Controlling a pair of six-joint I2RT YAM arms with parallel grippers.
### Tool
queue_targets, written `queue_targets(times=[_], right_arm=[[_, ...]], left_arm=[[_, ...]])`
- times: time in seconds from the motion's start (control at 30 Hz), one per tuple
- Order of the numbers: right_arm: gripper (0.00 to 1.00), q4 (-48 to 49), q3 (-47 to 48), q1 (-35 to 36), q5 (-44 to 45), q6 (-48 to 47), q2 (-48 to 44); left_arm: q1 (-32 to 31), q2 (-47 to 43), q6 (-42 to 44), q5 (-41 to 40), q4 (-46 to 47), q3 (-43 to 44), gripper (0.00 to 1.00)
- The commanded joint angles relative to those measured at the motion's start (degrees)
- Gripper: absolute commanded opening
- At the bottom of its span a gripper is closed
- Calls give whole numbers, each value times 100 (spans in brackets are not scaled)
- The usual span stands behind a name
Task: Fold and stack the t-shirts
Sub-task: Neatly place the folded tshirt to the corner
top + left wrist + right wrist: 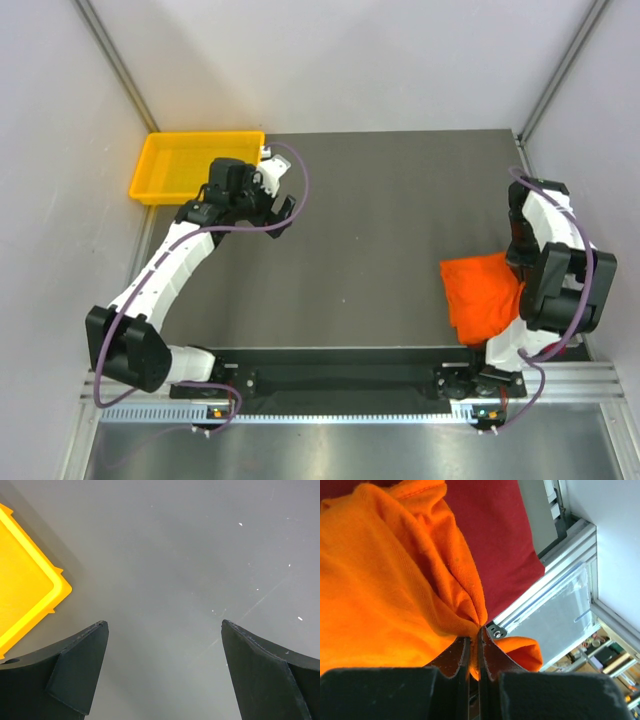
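The orange t-shirt (480, 295) is folded into a rough rectangle at the right edge of the worktop (380, 200), towards the near right corner. The right arm is folded tightly over it: its elbow sits by the near right corner, the forearm runs up along the right edge, and the wrist bends back down onto the cloth. The right hand (479, 630) has its 2 fingers pressed together on a gathered fold of the orange cloth.

The left arm stretches from its base at the near left corner towards the far left corner. The left hand (280, 210) hangs over bare worktop with its 2 fingers spread wide and nothing between them. The yellow tray (160, 165) sits in the far left corner, just beside that hand, and is not touching it.

The top view shows the orange cloth, partly hidden by the right arm, and a bit of red cloth by that arm's base. The right wrist view shows more of the dark red t-shirt (490, 540) lying under and beside the orange one, next to the aluminium frame rail (545, 595). The left wrist view shows 1 corner of the tray to the left of the open fingers, and grey surface with faint scratches between them.
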Motion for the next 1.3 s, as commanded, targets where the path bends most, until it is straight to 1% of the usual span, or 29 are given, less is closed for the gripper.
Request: queue_targets(times=[0.0,0.23,0.27,0.37,0.5,0.57,0.67,0.83,0.97,1.1,1.17,1.27], right_arm=[[0,201,-31,-197,-77,-104,229],[0,262,-58,-372,99,-16,581],[0,480,-93,-538,99,-42,617],[0,806,-268,-803,143,-174,792],[0,1105,-304,-856,485,-481,714],[0,1220,-339,-891,819,-631,775],[0,1369,-426,-970,828,-798,828],[0,1519,-550,-1330,960,-860,530],[0,1703,-647,-1603,1092,-913,64],[0,1783,-559,-1709,1171,-974,54],[0,1923,-620,-1726,1338,-1053,19],[0,2116,-778,-1796,1312,-1080,115]], left_arm=[[20,-262,-66,169,30,281,99],[20,-253,-5,72,-31,290,99],[20,-253,-5,63,-40,272,99],[20,-262,4,63,-49,281,99],[20,-218,30,28,-58,263,99],[20,-218,22,2,4,237,99],[20,-200,-22,36,21,219,99],[20,-200,30,-42,-5,219,99],[20,-165,22,-25,30,219,99],[20,-165,4,10,39,193,99],[20,-139,13,2,48,193,99],[20,-121,4,-25,74,193,99]])
